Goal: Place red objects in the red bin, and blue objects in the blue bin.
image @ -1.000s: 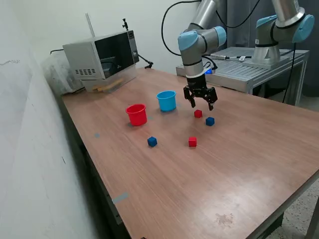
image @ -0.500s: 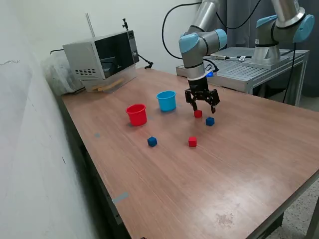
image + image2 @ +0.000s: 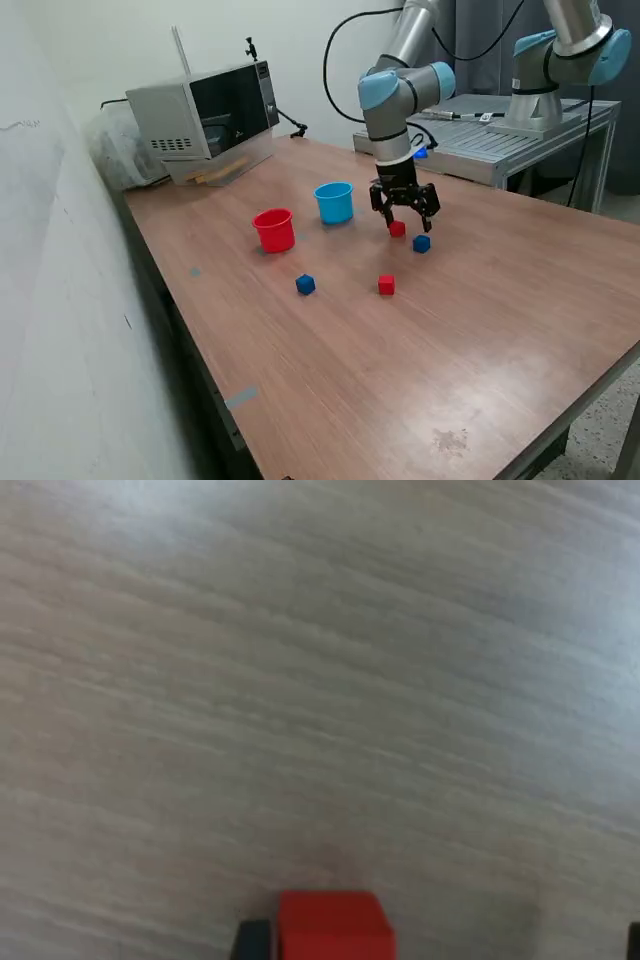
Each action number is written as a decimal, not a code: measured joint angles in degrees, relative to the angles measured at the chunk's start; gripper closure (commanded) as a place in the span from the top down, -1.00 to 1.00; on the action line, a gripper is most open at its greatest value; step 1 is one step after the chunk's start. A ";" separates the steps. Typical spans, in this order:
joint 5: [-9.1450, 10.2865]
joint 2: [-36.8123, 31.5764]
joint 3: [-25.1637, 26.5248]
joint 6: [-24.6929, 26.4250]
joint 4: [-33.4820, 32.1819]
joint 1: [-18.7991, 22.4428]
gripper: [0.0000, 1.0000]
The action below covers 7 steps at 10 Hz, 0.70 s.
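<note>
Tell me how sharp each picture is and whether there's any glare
Exterior view: sharp and evenly lit, with the hand poised over a red cube and only soft shadows on the table. Wrist view: soft and blurry, wood grain smeared, a pale glare patch near one corner, and the red cube cut off at the frame edge.

Open tabletop toward the near side, clutter around the arm

The gripper [image 3: 403, 217] hangs spread over a red cube [image 3: 397, 228], with a blue cube [image 3: 421, 243] just beside it on the exterior view's right — a tight spot. The blue cup [image 3: 335, 202] and red cup [image 3: 274, 230] stand to the exterior view's left, a gap between them. Another red cube [image 3: 386, 285] and blue cube [image 3: 305, 285] sit well apart — room to pass between. The microwave [image 3: 205, 118] blocks the far corner of the table [image 3: 420, 380].
</note>
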 measured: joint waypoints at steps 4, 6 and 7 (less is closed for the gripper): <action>-0.24 0.32 -0.81 -0.16 -0.04 -0.34 -1.00; -0.38 0.34 -0.88 -0.22 -0.04 -0.52 -1.00; -0.42 0.34 -0.91 -0.40 -0.04 -0.57 -1.00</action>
